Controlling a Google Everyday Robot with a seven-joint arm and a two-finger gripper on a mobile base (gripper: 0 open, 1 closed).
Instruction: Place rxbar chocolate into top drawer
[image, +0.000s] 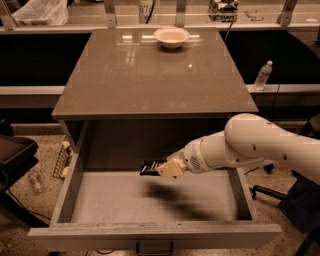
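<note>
Gripper (161, 168): opening at one end of the rxbar chocolate (149, 167), releasing it into the open top drawer (69, 192).

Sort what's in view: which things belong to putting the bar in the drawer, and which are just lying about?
Job: rxbar chocolate, being released by the gripper into the open top drawer.
Lying about: white bowl on the cabinet top; water bottle, far right; plastic bag, top left.
</note>
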